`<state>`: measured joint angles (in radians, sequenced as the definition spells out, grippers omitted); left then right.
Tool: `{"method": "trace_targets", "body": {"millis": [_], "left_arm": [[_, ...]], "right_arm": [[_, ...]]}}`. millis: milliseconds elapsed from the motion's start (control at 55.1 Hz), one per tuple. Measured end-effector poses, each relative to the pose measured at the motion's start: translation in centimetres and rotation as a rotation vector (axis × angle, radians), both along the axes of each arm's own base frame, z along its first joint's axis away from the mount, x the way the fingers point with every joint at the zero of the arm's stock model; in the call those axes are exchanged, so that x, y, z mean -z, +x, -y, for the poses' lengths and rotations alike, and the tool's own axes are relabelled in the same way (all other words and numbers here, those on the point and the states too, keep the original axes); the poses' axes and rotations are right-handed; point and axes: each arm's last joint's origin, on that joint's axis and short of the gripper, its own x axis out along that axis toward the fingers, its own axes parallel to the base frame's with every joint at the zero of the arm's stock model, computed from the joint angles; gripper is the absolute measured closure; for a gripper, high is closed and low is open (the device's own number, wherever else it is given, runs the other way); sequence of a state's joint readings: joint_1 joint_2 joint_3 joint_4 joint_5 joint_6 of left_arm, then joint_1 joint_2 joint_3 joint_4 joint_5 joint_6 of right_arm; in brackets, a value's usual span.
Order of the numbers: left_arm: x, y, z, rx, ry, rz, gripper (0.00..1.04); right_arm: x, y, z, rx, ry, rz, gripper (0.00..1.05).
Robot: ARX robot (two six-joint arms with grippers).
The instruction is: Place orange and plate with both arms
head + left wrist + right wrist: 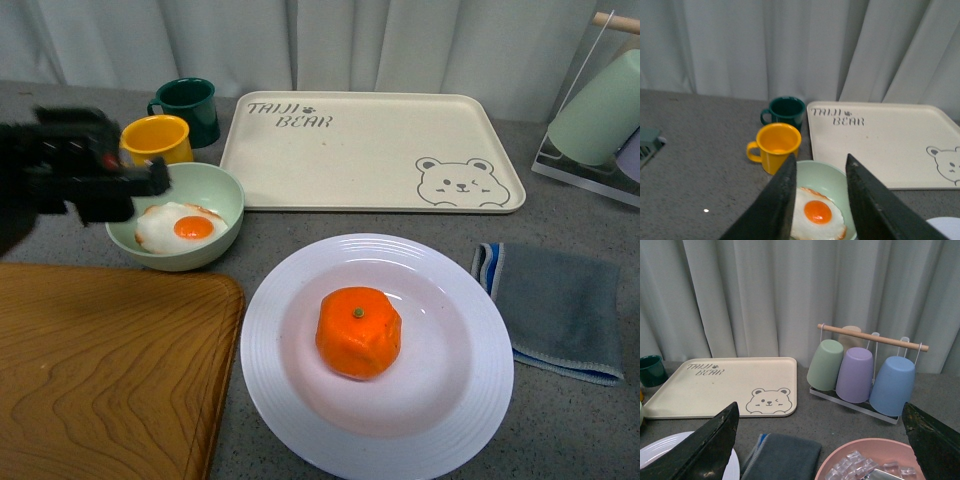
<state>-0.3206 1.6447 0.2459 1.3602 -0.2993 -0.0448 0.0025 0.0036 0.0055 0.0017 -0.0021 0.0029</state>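
Note:
The orange (358, 332) sits in the middle of the white ridged plate (460, 400) on the grey table, front centre in the front view. My left gripper (150, 178) is open and empty at the left, above the pale green bowl; in the left wrist view its gripper (820, 160) frames the fried egg (817, 212). My right gripper (820, 415) is open wide and empty; it is out of the front view. A sliver of the plate (660, 445) shows in the right wrist view.
A pale green bowl (215, 190) holds a fried egg (185, 228). A yellow mug (157, 139) and a dark green mug (190, 105) stand behind it. A cream bear tray (370, 150), a wooden board (100, 370), a grey cloth (560, 305), a cup rack (865, 372) and a pink bowl of ice (865, 465) are around.

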Motion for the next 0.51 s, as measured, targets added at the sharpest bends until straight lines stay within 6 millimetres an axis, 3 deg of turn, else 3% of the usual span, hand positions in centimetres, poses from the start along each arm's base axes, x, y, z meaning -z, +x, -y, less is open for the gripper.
{"method": "trace_targets", "body": {"millis": [54, 145, 508], "left_arm": [[-0.7, -1.6, -1.4, -0.011, 0.008, 0.027, 0.86], [-0.9, -2.9, -2.5, -0.014, 0.015, 0.017, 1.01], [-2.2, -6.5, -4.9, -0.014, 0.029, 0.002, 1.01]], "right_arm": [[0.0, 0.0, 0.0, 0.001, 0.000, 0.000, 0.09], [0.0, 0.0, 0.0, 0.001, 0.000, 0.000, 0.09], [0.0, 0.0, 0.0, 0.000, 0.000, 0.000, 0.09]]}}
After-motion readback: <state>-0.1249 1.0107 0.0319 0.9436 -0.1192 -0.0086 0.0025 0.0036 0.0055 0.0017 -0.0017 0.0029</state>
